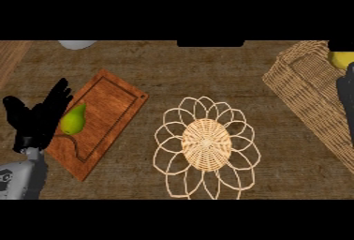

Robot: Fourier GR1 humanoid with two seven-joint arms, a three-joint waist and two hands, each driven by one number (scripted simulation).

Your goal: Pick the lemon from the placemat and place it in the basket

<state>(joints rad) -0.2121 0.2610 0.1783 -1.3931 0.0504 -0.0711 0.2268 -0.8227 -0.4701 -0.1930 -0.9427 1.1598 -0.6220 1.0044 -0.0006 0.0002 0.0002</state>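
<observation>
Lemon (340,60) is at the basket (307,93) for the drop; I cannot tell my right hand's (346,96) hold; left hand (38,122) rests open.

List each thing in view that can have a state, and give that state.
placemat: flat, nothing on it
basket: upright, open-topped
right hand: cut off by the right edge, grip cannot be told
lemon: off the placemat, at the basket's rim by the right hand
pear: lying on the cutting board
left hand: open, resting at the left edge
</observation>
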